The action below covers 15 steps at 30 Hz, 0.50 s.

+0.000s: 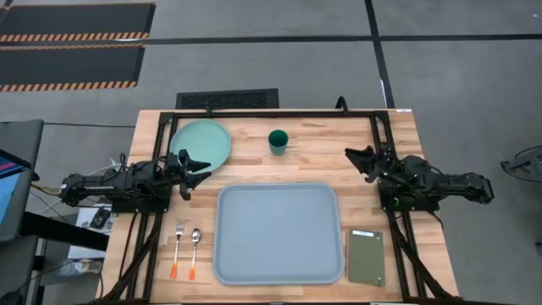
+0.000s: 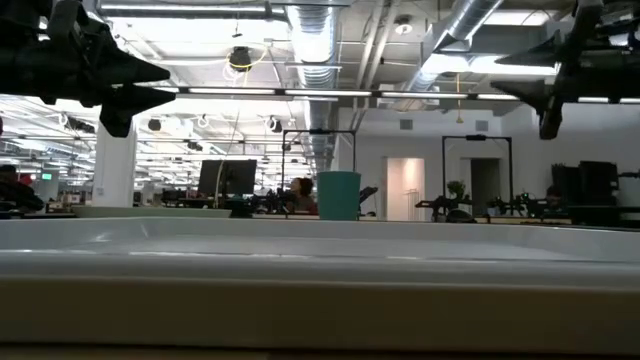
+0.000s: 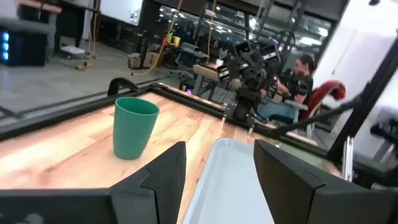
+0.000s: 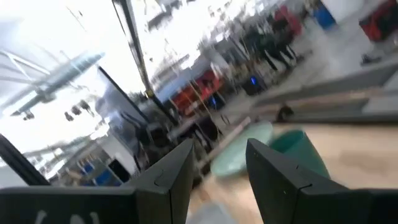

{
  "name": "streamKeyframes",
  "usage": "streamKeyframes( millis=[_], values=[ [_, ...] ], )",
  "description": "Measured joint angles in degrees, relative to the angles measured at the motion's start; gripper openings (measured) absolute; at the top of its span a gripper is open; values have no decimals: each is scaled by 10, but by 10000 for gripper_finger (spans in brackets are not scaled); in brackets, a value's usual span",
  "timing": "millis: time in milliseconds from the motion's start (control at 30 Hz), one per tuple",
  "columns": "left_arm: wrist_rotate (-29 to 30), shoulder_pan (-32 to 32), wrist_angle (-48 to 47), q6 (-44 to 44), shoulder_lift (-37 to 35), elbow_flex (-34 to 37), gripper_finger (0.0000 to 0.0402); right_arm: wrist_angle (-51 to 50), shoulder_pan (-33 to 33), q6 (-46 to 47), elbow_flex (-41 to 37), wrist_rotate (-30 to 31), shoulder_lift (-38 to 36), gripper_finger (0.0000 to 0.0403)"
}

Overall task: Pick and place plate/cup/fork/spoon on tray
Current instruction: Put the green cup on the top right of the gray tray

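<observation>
The mint-green plate (image 1: pixel 202 142) lies flat on the table at the far left. The dark green cup (image 1: pixel 278 141) stands upright at the far middle; it also shows in the left wrist view (image 3: pixel 133 127) and the low view (image 2: pixel 339 195). The fork (image 1: pixel 177 251) and spoon (image 1: pixel 194 252) lie side by side near the front left, orange tips toward the near edge. The pale tray (image 1: pixel 278 233) lies in the middle. My left gripper (image 1: pixel 196 168) is open and empty, beside the plate's near edge. My right gripper (image 1: pixel 354 158) is open and empty at the right.
A small olive-green pad (image 1: pixel 366 257) lies right of the tray near the front. Black frame rails (image 1: pixel 279 113) run along the table's far and side edges. People and desks show in the room beyond.
</observation>
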State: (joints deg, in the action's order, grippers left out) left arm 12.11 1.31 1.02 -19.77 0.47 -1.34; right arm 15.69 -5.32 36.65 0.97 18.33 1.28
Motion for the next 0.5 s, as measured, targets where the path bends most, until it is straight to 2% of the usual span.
streamKeyframes(
  millis=[167,267,500],
  values=[
    [50,0,6,12,0,0,177,117,-9,-83,11,1,6,172],
    [88,0,12,10,0,0,177,117,-6,-121,44,1,25,172],
    [108,0,12,-38,0,0,177,115,24,-158,157,-2,162,172]
  ],
)
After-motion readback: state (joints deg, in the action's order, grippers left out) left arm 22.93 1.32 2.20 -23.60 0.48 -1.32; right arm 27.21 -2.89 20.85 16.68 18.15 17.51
